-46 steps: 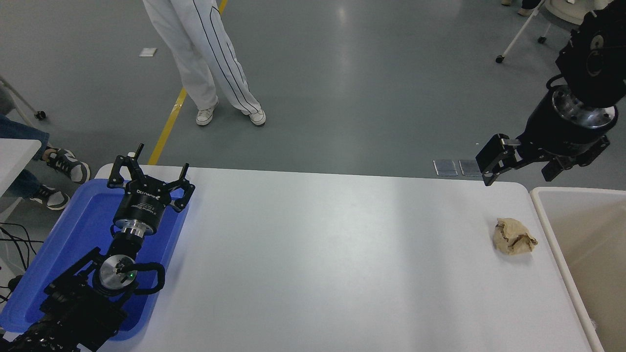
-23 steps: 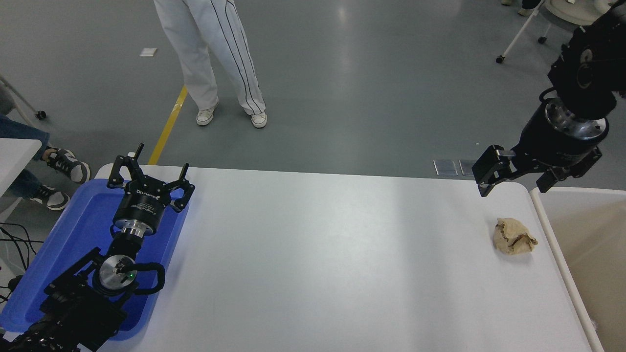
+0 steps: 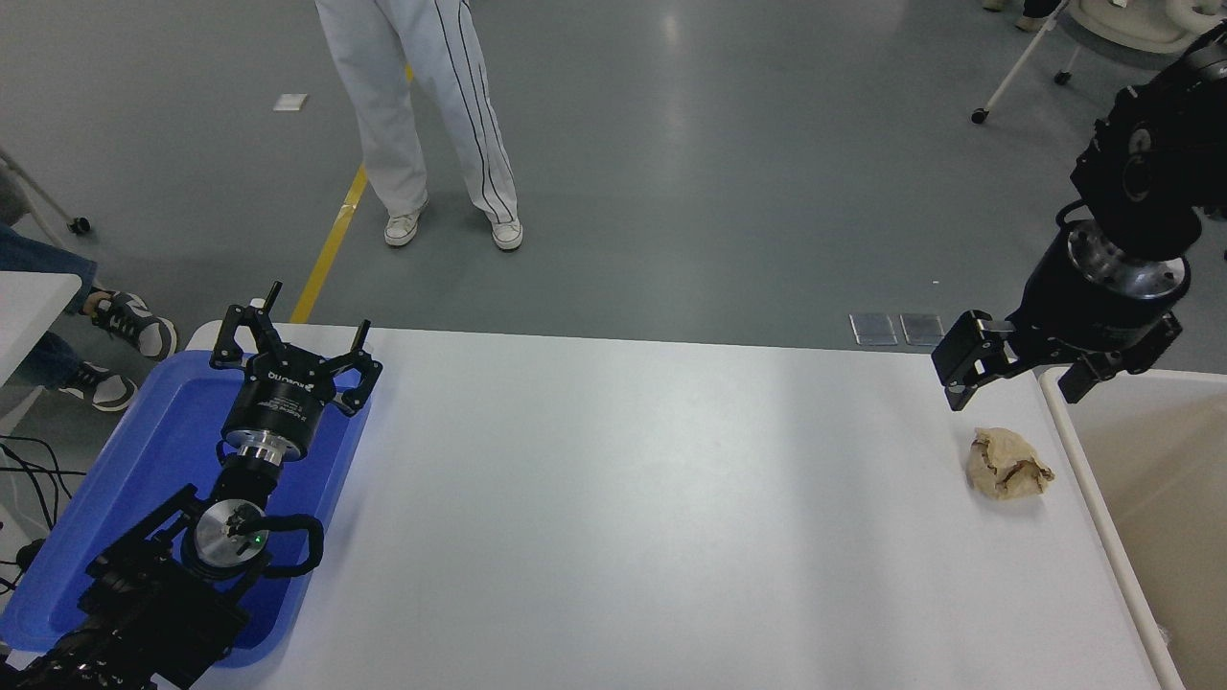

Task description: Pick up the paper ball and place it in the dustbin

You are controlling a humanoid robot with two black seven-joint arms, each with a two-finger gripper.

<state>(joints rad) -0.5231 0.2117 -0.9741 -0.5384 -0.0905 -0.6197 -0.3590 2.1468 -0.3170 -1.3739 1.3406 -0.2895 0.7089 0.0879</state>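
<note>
Left gripper (image 3: 292, 337): sitting parked at the lower left of the frame, over the blue tray (image 3: 153, 450), fingers spread apart and holding nothing.
Person (image 3: 431, 115): standing at the upper left, beyond the far edge of the table (image 3: 623, 498), taking no part in the work as far as can be seen.
Right gripper (image 3: 1021, 374): hanging at the right of the frame, just above the ball in the picture, jaws apart and empty, one finger (image 3: 963, 359) showing clearly at its left side, the other one at its right side.
Ball (image 3: 1007, 464): lying on the table at the right, uncovered and untouched, just beside the bin's rim but outside it.
Bin (image 3: 1083, 460): showing only its left wall and rim at the right edge of the frame; what is visible of the inside is holding no ball.
Progress: nothing is finished yet; the arm appears to be lining up for the grasp.
Remaining: lowering around the ball, closing on it, lifting, carrying it right over the rim and letting go inside.
</note>
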